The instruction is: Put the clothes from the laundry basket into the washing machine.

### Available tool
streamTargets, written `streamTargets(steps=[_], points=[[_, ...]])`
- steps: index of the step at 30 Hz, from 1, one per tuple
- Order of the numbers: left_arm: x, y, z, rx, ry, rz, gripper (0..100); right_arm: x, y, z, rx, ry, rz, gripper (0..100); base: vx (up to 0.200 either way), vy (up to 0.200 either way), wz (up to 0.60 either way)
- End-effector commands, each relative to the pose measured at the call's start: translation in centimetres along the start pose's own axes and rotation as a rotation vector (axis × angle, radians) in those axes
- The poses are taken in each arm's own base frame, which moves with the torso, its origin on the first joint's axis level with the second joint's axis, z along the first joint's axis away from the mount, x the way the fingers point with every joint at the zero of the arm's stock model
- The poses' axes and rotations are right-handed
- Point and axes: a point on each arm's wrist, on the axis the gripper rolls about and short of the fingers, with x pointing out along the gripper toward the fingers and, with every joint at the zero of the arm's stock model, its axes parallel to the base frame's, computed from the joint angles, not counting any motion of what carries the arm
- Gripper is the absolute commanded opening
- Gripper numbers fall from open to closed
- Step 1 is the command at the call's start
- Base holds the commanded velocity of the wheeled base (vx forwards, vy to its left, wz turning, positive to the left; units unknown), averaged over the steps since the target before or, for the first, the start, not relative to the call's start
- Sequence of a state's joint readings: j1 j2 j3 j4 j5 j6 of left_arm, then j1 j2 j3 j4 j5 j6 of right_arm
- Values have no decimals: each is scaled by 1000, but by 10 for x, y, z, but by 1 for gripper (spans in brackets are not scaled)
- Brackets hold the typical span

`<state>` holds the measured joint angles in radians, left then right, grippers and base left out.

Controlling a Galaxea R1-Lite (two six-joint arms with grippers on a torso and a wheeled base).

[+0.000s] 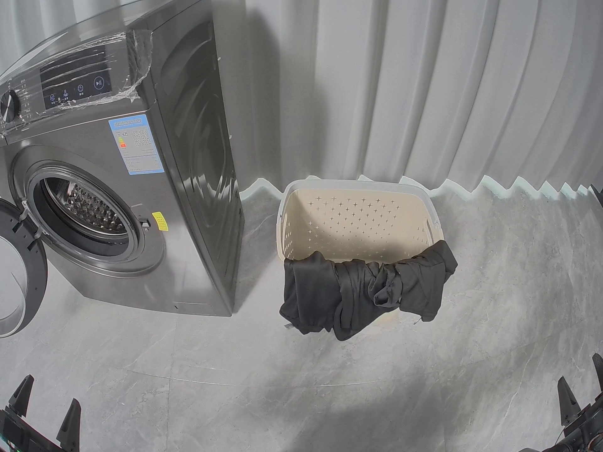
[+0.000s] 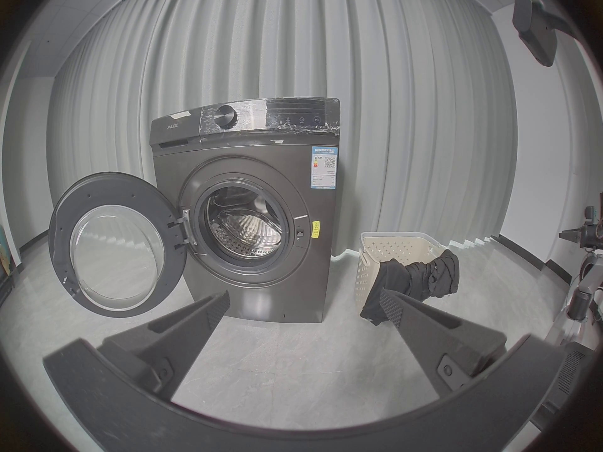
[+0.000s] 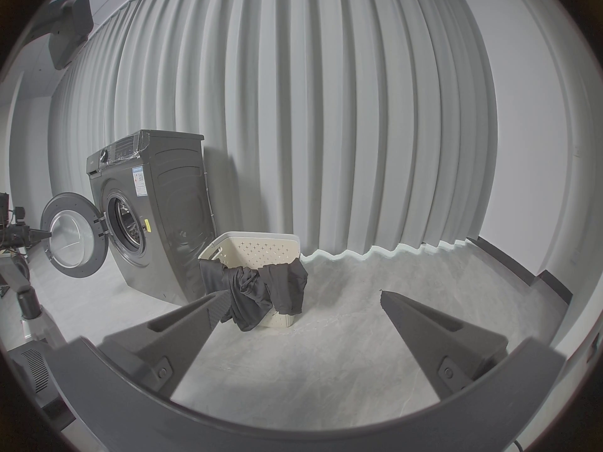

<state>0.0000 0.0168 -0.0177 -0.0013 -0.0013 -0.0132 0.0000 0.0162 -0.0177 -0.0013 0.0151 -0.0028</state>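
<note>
A cream laundry basket [image 1: 358, 218] stands on the floor right of the grey washing machine [image 1: 188, 158]. A dark garment [image 1: 364, 287] hangs over the basket's near rim. The machine's round door [image 1: 19, 271] is swung open and the drum [image 1: 88, 211] is bare. My left gripper [image 1: 47, 403] is open at the near left, far from the basket. My right gripper [image 1: 584, 384] is open at the near right. In the left wrist view the open left gripper [image 2: 304, 302] faces the machine [image 2: 264, 208] and the basket [image 2: 392, 252]. In the right wrist view the open right gripper [image 3: 301, 299] faces the garment [image 3: 254, 290].
A pleated white curtain [image 1: 408, 76] hangs behind the machine and basket. The grey marble floor [image 1: 314, 378] lies open between my grippers and the basket.
</note>
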Motion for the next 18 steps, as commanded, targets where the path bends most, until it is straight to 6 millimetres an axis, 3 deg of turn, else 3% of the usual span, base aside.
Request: streamTargets(steps=[1, 10, 18], points=[[0, 0, -5, -1, 1, 0, 100, 0, 0, -5, 0, 3, 0, 100, 0, -200, 0], [0, 0, -5, 1, 1, 0, 100, 0, 0, -5, 0, 3, 0, 100, 0, -200, 0], [0, 0, -5, 1, 2, 0, 100, 0, 0, -5, 0, 3, 0, 100, 0, 0, 0]])
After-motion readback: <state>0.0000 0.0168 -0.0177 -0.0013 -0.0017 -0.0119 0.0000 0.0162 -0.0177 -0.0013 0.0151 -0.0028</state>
